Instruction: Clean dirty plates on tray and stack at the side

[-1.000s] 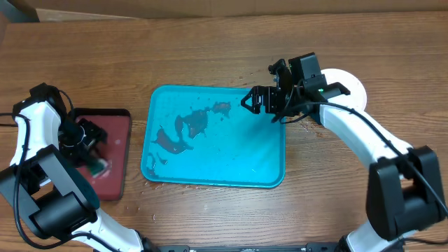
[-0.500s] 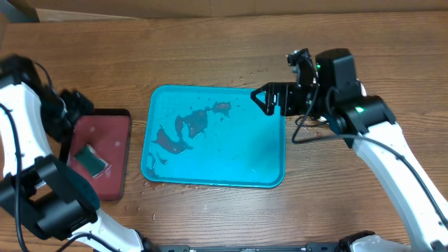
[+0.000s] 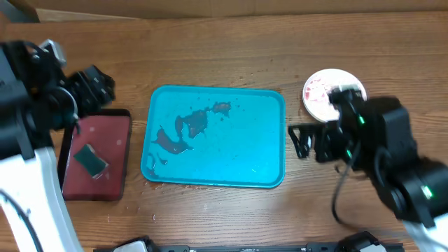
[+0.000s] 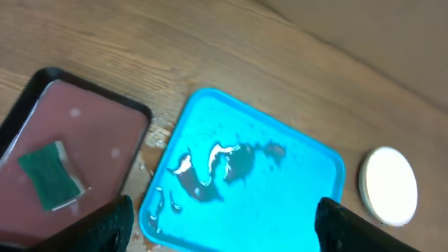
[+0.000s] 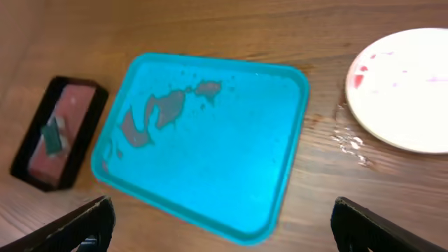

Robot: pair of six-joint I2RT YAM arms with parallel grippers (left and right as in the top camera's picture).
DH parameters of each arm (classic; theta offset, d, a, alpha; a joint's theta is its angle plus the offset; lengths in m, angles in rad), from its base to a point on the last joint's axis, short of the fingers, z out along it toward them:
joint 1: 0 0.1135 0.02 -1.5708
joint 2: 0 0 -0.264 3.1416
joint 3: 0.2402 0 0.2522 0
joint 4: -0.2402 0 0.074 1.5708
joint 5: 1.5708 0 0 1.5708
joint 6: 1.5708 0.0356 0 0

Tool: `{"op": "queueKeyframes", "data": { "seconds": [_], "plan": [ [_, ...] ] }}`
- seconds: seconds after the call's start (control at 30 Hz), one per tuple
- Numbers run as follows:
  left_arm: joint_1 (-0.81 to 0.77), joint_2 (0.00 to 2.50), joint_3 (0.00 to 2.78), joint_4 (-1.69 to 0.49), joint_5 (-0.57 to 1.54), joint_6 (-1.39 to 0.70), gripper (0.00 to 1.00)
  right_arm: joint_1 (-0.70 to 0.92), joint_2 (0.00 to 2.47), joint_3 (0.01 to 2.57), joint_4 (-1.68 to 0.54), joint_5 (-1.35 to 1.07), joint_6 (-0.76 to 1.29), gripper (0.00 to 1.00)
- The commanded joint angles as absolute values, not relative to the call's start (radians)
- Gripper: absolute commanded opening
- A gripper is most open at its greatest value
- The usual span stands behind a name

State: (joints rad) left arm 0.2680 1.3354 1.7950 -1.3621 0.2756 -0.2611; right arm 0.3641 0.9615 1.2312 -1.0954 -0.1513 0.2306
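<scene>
The white plate, pink smears on its face, lies on the desk just right of the blue tray (what lies beneath it, I cannot tell). The tray carries only reddish-brown smears. My right hand hovers by the tray's right edge and my left hand near the black tray and its green sponge, both wide open and empty. Setting the plate down looks done; next, I judge, comes sponging that plate. No lettering is legible.
</scene>
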Motion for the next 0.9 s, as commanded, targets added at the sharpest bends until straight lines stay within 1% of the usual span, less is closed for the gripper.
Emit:
{"op": "queueKeyframes", "data": {
  "seconds": [0.0, 0.1, 0.17, 0.2, 0.23, 0.43, 0.67, 0.87],
  "plan": [
    [0.199, 1.243, 1.693, -1.354, 0.231, -0.237, 0.82, 0.388, 0.858, 1.190, -1.114, -0.054, 0.200, 1.00],
    [0.159, 1.126, 1.541, -1.281, 0.204, -0.260, 0.82, 0.388, 0.805, 1.157, -1.102, -0.040, 0.200, 1.00],
    [0.153, 1.050, 1.431, -1.225, 0.179, -0.277, 0.84, 0.388, 0.793, 1.151, -1.097, -0.022, 0.201, 1.00],
    [0.153, 1.016, 1.379, -1.205, 0.167, -0.302, 0.87, 0.388, 0.793, 1.151, -1.090, -0.019, 0.201, 1.00],
    [0.153, 0.992, 1.345, -1.195, 0.165, -0.320, 1.00, 0.388, 0.796, 1.151, -1.082, -0.019, 0.201, 1.00],
    [0.153, 0.950, 1.222, -1.187, 0.165, -0.352, 1.00, 0.388, 0.817, 1.151, -1.055, -0.018, 0.201, 1.00],
    [0.153, 1.018, 1.211, -1.200, 0.165, -0.352, 1.00, 0.388, 0.848, 1.151, -1.048, -0.015, 0.201, 1.00],
    [0.153, 1.094, 1.211, -1.200, 0.165, -0.352, 1.00, 0.388, 0.862, 1.151, -0.987, -0.018, 0.202, 1.00]
  ]
}}
